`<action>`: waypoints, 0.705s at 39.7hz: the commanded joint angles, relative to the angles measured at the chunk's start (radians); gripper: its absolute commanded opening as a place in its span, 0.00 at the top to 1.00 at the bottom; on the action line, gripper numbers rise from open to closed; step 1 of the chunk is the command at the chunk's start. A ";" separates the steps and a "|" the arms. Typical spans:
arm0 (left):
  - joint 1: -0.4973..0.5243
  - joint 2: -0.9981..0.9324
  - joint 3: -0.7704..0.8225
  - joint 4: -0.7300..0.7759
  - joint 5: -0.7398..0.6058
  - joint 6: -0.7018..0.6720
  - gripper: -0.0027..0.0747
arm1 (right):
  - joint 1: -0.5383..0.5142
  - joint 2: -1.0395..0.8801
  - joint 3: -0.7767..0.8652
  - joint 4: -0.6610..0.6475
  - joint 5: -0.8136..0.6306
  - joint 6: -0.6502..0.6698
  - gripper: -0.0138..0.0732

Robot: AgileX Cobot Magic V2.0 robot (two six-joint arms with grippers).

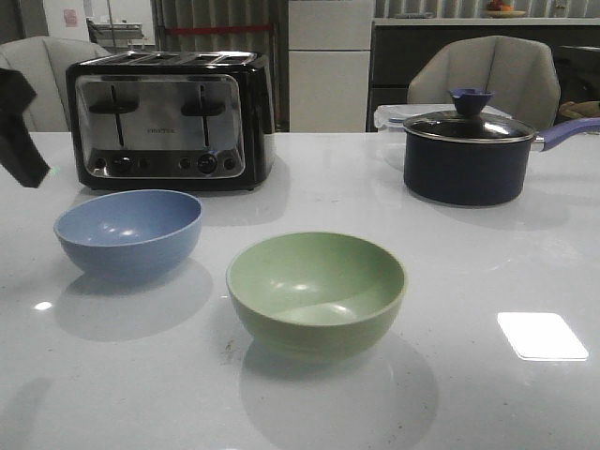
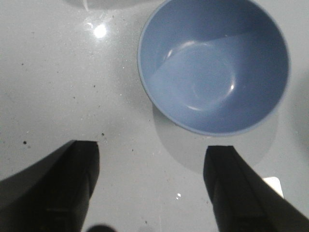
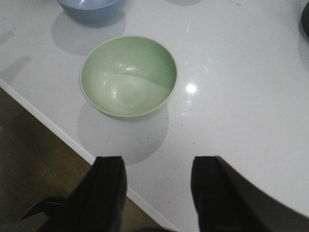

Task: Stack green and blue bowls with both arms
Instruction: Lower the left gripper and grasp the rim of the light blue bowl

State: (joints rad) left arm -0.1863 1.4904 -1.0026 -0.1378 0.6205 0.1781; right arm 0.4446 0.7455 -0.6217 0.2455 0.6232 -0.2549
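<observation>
The dusty blue bowl stands upright on the white table at the left, and the sage green bowl stands upright to its right, nearer the front; they are apart. In the left wrist view my left gripper is open and empty above bare table, just short of the blue bowl. In the front view only a black part of the left arm shows at the far left. In the right wrist view my right gripper is open and empty over the table's front edge, short of the green bowl; the blue bowl lies beyond it.
A black and chrome toaster stands behind the blue bowl. A dark lidded saucepan with a blue handle stands at the back right. The table's front edge and dark floor show in the right wrist view. Grey chairs stand behind the table.
</observation>
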 commanded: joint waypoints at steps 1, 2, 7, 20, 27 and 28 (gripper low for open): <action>-0.007 0.063 -0.090 -0.015 -0.060 0.002 0.30 | 0.000 -0.007 -0.027 0.018 -0.057 -0.008 0.34; -0.007 0.090 -0.112 -0.015 -0.062 0.002 0.30 | 0.000 -0.007 -0.027 0.018 -0.057 -0.008 0.34; -0.007 0.222 -0.199 -0.016 -0.088 0.000 0.30 | 0.000 -0.007 -0.027 0.018 -0.057 -0.008 0.34; -0.007 0.363 -0.291 -0.071 -0.105 -0.002 0.49 | 0.000 -0.007 -0.027 0.018 -0.057 -0.008 0.34; -0.007 0.364 -0.291 -0.078 -0.095 -0.002 0.70 | 0.000 -0.007 -0.027 0.018 -0.057 -0.008 0.34; -0.007 0.364 -0.291 -0.078 -0.093 -0.002 0.74 | 0.000 -0.007 -0.027 0.018 -0.056 -0.008 0.34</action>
State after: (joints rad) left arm -0.1863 1.9041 -1.2625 -0.1975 0.5528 0.1781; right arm 0.4446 0.7455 -0.6217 0.2455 0.6232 -0.2549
